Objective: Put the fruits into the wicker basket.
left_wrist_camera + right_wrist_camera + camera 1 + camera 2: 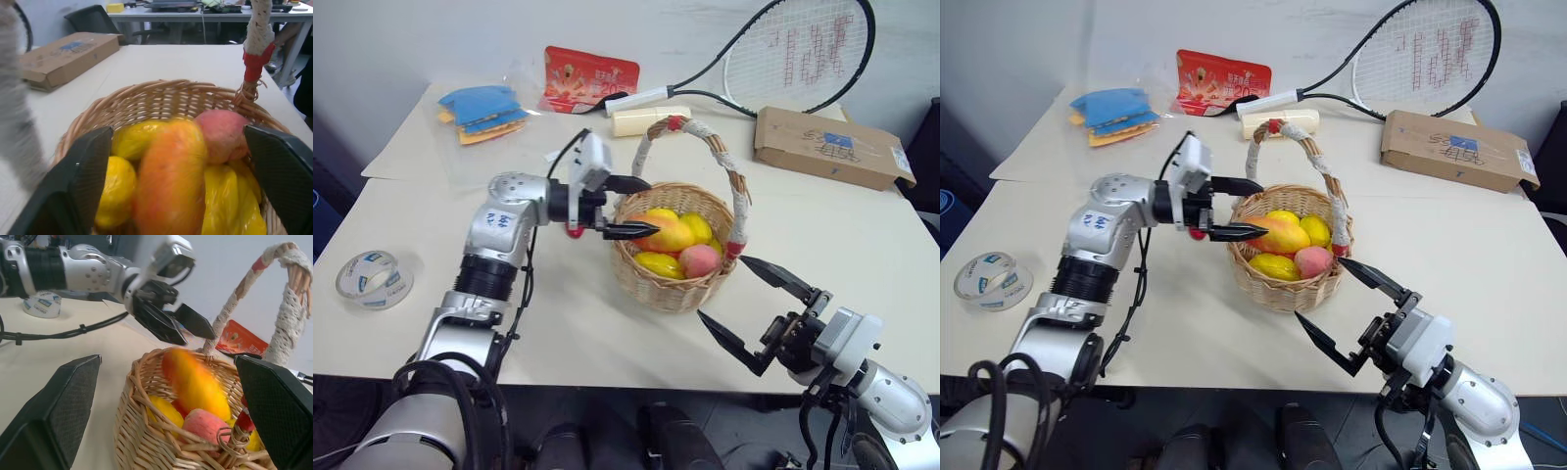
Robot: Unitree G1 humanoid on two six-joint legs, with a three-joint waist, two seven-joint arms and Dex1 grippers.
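The basket (677, 257) stands a little toward the front edge of the table (862, 255), roughly midway between the side edges, its handle (724, 166) arching high over it. In it lie the mango (664, 233), the peach (699, 260) and some yellow fruits (658, 264); the mango looks blurred in the wrist views, and whether it has come to rest cannot be told.

The left gripper (628, 208) hangs level at the basket's left rim, jaws wide apart, gripping nothing; the mango sits just past its tips. The right gripper (754, 308) hangs near the front edge, just beside the basket's right front, jaws also spread wide and empty.

A small red fruit lies just left of the basket, partly hidden by the left gripper; bare table lies beyond it out to the tape roll (374, 279) near the front left corner, and right of the basket to the right edge. Along the back edge lie a cardboard box (830, 147) at the right, a racket (783, 54), a cream cylinder (646, 119) just behind the handle, a red packet (589, 78) and a bag of blue cloths (481, 113) toward the left.
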